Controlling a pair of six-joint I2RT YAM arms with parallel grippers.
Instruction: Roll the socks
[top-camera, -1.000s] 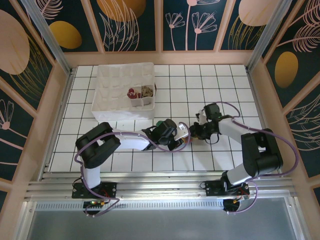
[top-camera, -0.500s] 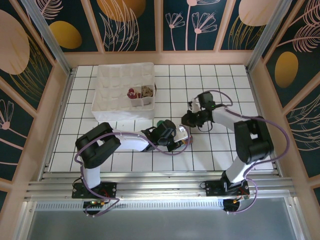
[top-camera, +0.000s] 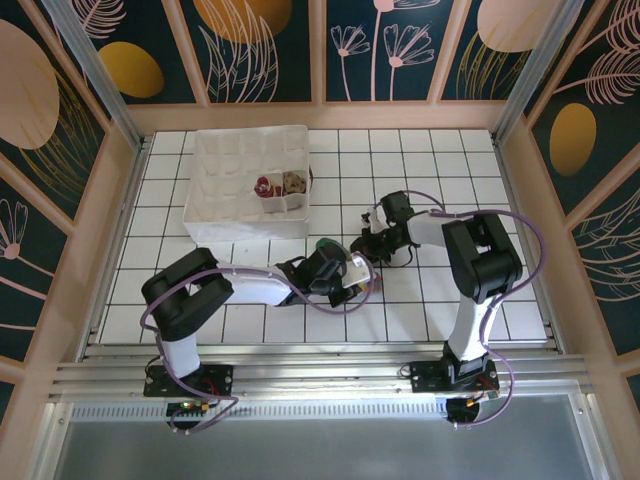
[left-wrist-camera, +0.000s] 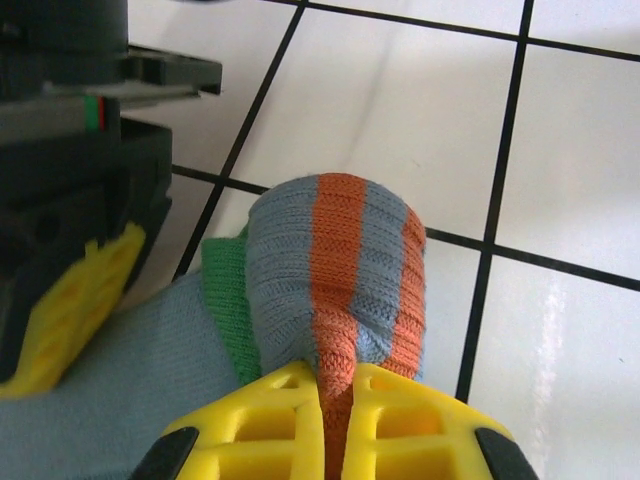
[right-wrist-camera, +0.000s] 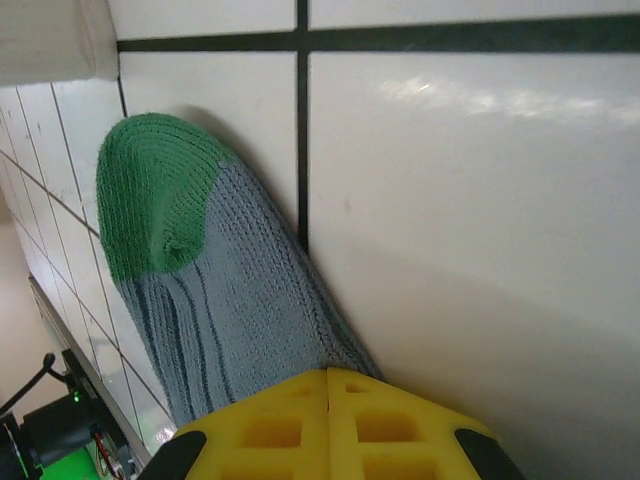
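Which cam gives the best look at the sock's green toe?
Right wrist: the whole toe lies on the tile, close and unobstructed. Left wrist catches just a green sliver beside the striped cuff. Top external: too small to make out.

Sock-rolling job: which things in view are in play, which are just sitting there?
In play: blue-grey sock, pinched by left gripper and right gripper; reddish sock and tan sock, already boxed.
Lying about: white divided box.
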